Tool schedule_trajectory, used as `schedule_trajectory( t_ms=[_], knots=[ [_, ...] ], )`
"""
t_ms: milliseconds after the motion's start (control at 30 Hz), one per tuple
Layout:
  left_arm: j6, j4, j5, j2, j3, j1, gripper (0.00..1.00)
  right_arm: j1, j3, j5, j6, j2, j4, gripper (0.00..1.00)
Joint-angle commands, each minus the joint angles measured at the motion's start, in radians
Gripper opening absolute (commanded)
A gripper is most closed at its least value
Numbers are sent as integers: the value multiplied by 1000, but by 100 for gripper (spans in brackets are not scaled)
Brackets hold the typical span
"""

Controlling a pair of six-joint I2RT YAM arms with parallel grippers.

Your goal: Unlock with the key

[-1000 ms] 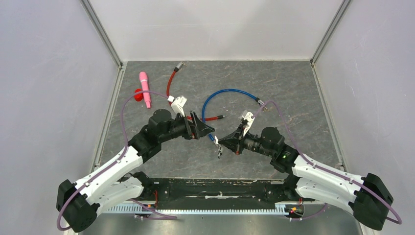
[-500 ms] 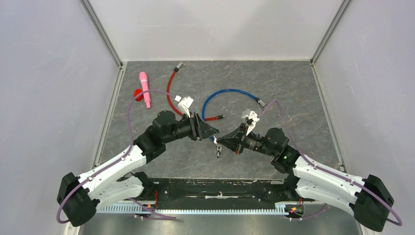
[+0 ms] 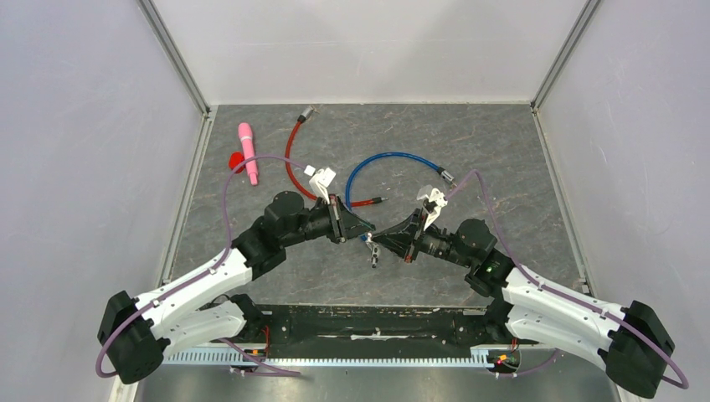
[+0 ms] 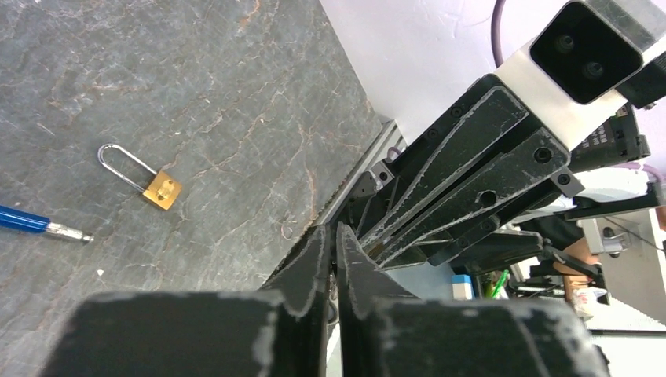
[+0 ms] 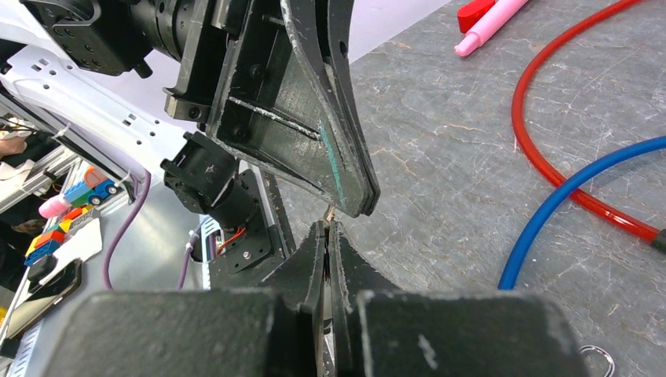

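Where the two arms meet, over the middle of the table (image 3: pixel 502 151) toward its near edge, the left gripper (image 3: pixel 365 226) and right gripper (image 3: pixel 376 241) point tip to tip, almost touching. The left fingers are drawn fully together; whether anything sits between them I cannot tell. The right fingers are pressed together, with a tiny pale tip at their end, too small to name. The key I cannot make out. The brass padlock (image 4: pixel 161 188) lies flat on the table just below the tips, apart from both grippers, with the metal end of a blue cable (image 3: pixel 368 167) beside it. A red cable (image 3: pixel 289 159) and a pink marker (image 3: pixel 248 151) lie toward the far left corner.
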Motion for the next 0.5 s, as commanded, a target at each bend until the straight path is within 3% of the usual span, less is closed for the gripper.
schedule_trajectory(
  t_ms=[0, 100, 333, 467],
  knots=[
    [-23, 49, -11, -6, 14, -9, 3, -5, -10, 17, 9, -12, 58, 0],
    [-40, 23, -44, -21, 25, -13, 2, -6, -9, 34, 0, -19, 53, 4],
    [-89, -320, -260, -6, 202, -18, 2, -5, 14, 123, -248, -88, -10, 56],
    [-151, -471, -337, 45, 307, -23, 2, 9, 10, 133, -426, -103, 21, 64]
  ],
)
